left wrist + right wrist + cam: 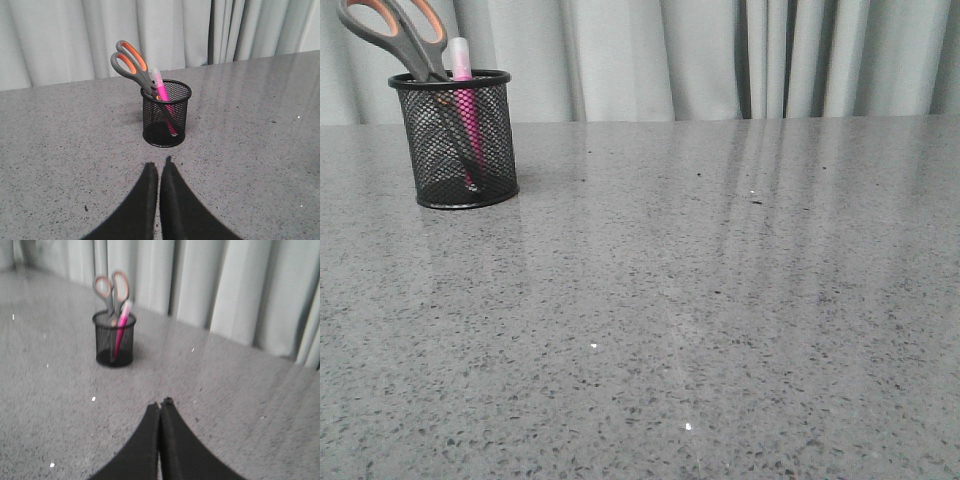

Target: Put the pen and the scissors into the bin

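- Bin (453, 140) stands upright on the grey speckled worktop (720, 300), at the far left in the front view, close to the pale curtain (670, 55) behind.
- Scissors (398, 30) sit blades-down inside the bin — orange-lined loops stick up above the rim and lean to the left.
- Pen (466, 110) is in the same bin, beside the scissors; its pale cap pokes just above the rim, pink body visible through the mesh.
- Left gripper (159, 167): jaws pressed together, holding nothing, above bare worktop and apart from the bin.
- Right gripper (161, 404): jaws pressed together, holding nothing — well apart from the bin; this view is slightly blurred.
- Neither arm shows in the front view.
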Action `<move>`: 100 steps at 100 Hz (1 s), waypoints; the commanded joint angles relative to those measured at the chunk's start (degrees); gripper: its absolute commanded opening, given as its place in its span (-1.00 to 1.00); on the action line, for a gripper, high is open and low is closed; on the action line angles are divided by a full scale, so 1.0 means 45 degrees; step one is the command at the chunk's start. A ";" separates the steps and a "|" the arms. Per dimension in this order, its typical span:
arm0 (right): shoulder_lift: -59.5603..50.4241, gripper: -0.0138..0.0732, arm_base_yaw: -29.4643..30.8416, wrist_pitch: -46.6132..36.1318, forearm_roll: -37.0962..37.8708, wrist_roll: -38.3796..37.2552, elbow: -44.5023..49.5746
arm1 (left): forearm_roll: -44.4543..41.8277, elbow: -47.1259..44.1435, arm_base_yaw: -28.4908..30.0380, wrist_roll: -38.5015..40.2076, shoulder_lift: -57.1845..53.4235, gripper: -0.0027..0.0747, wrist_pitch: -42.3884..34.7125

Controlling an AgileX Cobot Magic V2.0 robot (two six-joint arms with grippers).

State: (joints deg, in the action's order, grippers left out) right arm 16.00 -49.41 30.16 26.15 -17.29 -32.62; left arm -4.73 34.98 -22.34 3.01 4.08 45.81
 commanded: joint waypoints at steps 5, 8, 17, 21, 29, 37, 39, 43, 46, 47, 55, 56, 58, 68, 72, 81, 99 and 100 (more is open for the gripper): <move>-0.2041 -0.81 0.0076 -0.0243 0.0646 -0.0048 0.0132 | 0.0110 0.0256 -0.0076 0.0131 0.0181 -0.98 -0.0974; -0.2327 -0.81 0.0076 -0.0053 0.0679 -0.0048 0.0193 | 0.0110 0.0256 -0.0076 0.0131 0.0181 -0.98 -0.0974; -0.2669 -0.81 0.0076 0.0407 0.0679 -0.0048 0.0353 | 0.0110 0.0256 -0.0076 0.0131 0.0181 -0.98 -0.0974; -0.2669 -0.81 0.0076 0.0366 0.0679 -0.0048 0.0400 | 0.0110 0.0256 -0.0076 0.0131 0.0181 -0.98 -0.0974; -0.2621 -0.81 0.0076 0.0269 0.0653 -0.0048 0.0457 | 0.0110 0.0256 -0.0076 0.0131 0.0181 -0.98 -0.0974; -0.2599 -0.81 0.0076 0.0269 0.0623 -0.0048 0.0457 | 0.0110 0.0256 -0.0076 0.0131 0.0181 -0.98 -0.0974; -0.2599 -0.81 0.0076 0.0269 0.0623 -0.0048 0.0457 | 0.0110 0.0256 -0.0076 0.0131 0.0181 -0.98 -0.0974; -0.2599 -0.81 0.0076 0.0269 0.0623 -0.0048 0.0457 | 0.0110 0.0256 -0.0076 0.0131 0.0181 -0.98 -0.0974; -0.2599 -0.81 0.0076 0.0269 0.0623 -0.0048 0.0457 | 0.0110 0.0256 -0.0076 0.0131 0.0181 -0.98 -0.0974; -0.2599 -0.81 0.0076 0.0269 0.0623 -0.0048 0.0457 | 0.0110 0.0256 -0.0076 0.0131 0.0181 -0.98 -0.0974; -0.2599 -0.81 0.0076 0.0269 0.0623 -0.0048 0.0457 | 0.0110 0.0256 -0.0076 0.0131 0.0181 -0.98 -0.0974; -0.2599 -0.81 0.0076 0.0269 0.0623 -0.0048 0.0457 | 0.0110 0.0256 -0.0076 0.0131 0.0181 -0.98 -0.0974; -0.2599 -0.81 0.0076 0.0269 0.0623 -0.0048 0.0457 | 0.0110 0.0256 -0.0076 0.0131 0.0181 -0.98 -0.0974; -0.2599 -0.81 0.0076 0.0269 0.0623 -0.0048 0.0457 | 0.0110 0.0256 -0.0076 0.0131 0.0181 -0.98 -0.0974; -0.2599 -0.81 0.0076 0.0269 0.0623 -0.0048 0.0457 | 0.0110 0.0230 -0.0076 0.0131 0.0181 -0.98 -0.0974; -0.2599 -0.81 0.0076 0.0269 0.0623 -0.0048 0.0457 | 0.0078 0.0048 -0.0076 0.0131 0.0181 -0.98 -0.0998; -0.2599 -0.81 0.0076 0.0269 0.0623 -0.0048 0.0457 | -0.1045 -0.1014 0.0096 -0.0457 -0.0208 -0.98 -0.1982; -0.2599 -0.81 0.0076 0.0269 0.0623 -0.0048 0.0457 | -0.1207 -0.1110 0.0124 -0.0479 -0.0211 -0.98 -0.2100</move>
State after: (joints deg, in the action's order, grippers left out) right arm 3.33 -49.41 35.21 27.43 -17.61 -29.28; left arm -6.16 31.45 -22.34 2.07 3.08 44.53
